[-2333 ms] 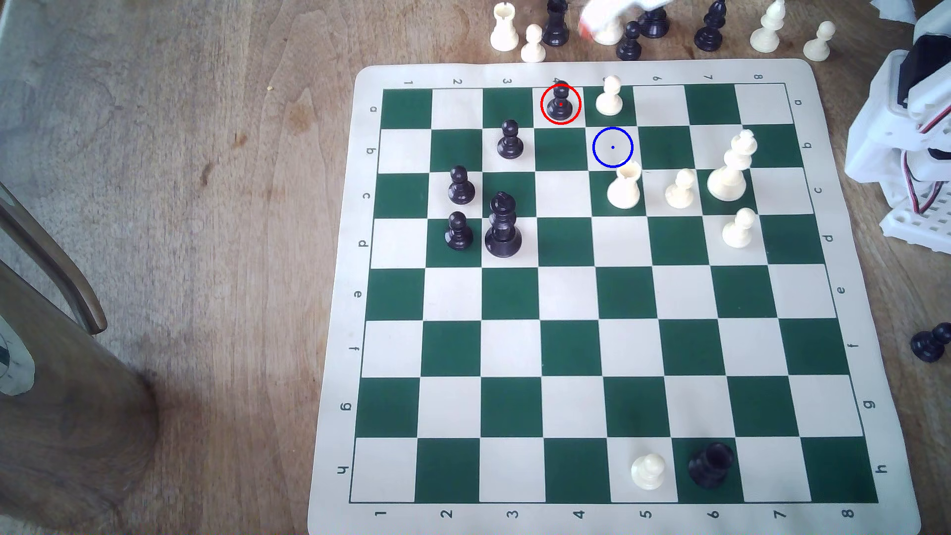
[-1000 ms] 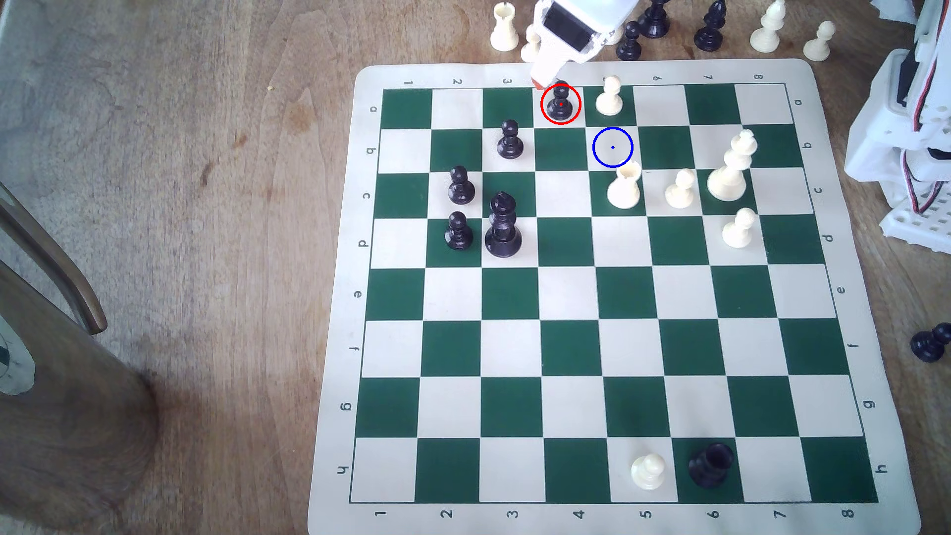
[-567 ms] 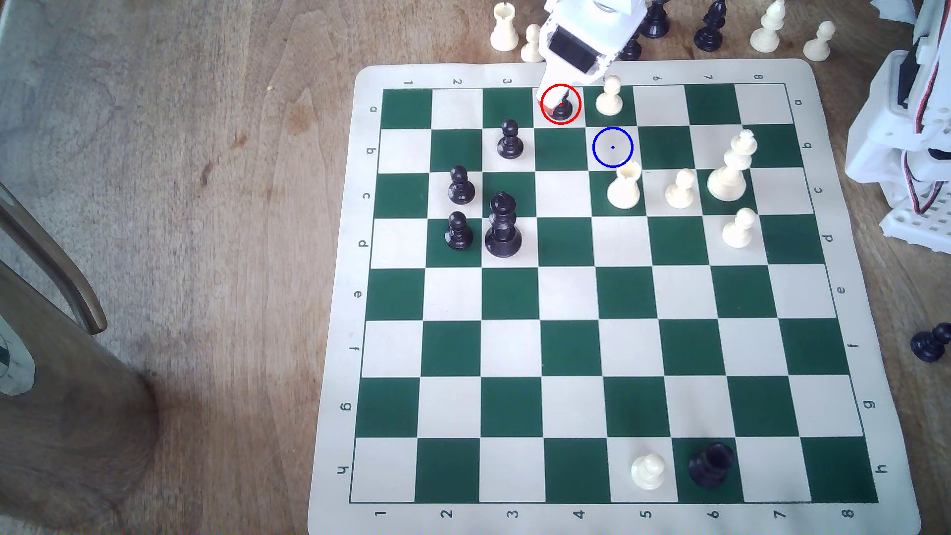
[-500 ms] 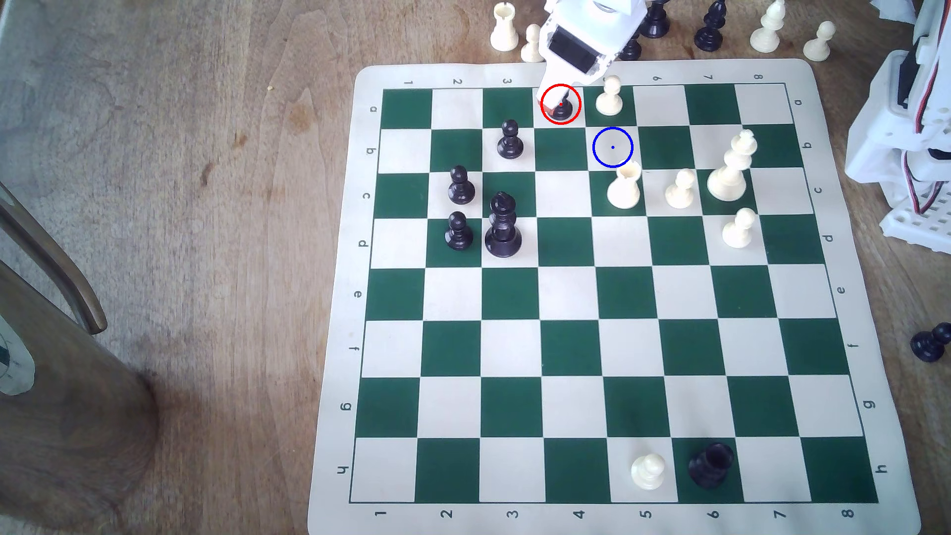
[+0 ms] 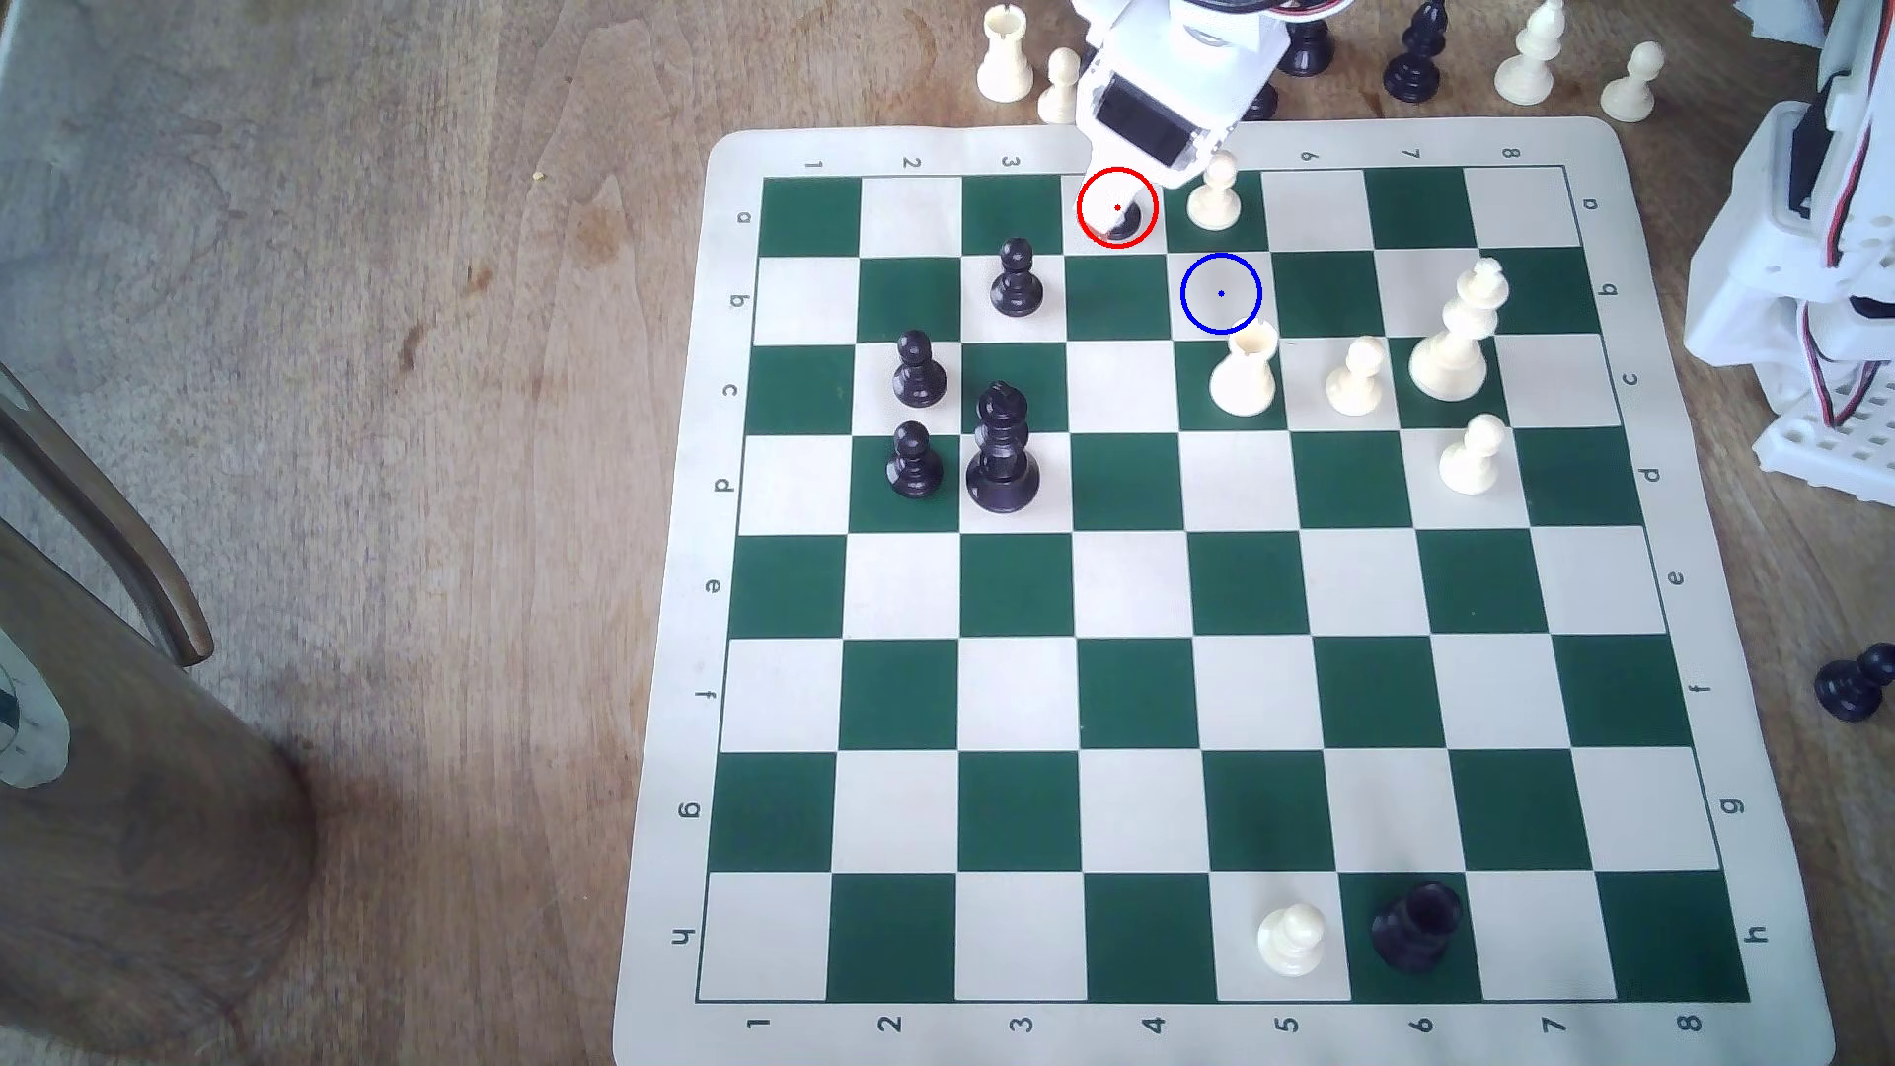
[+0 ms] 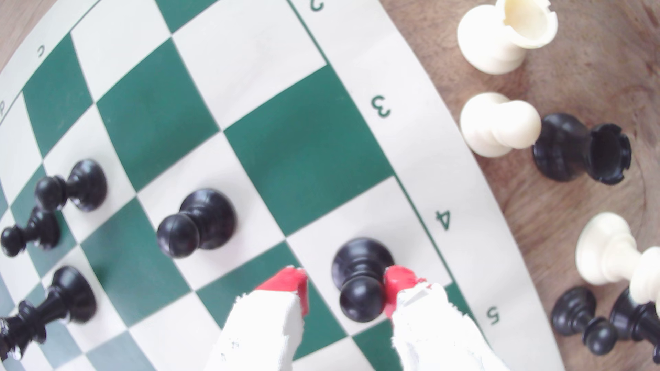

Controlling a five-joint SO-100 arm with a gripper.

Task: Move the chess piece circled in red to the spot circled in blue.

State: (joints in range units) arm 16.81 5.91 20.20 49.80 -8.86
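gripper (image 6: 344, 283): jaws open around the pawn's head, one red-tipped finger (image 6: 398, 281) right up against it, the other with a gap, so not clamped yet
black pawn (image 6: 360, 276): upright between the fingers on its cream square inside the red ring (image 5: 1080, 220)
blue-ringed spot (image 5: 1236, 277): next square diagonally from the gripper, bare
white pawn (image 5: 1214, 193): just beside the gripper, the exterior view's right
chessboard (image 5: 1128, 697): stretches out below
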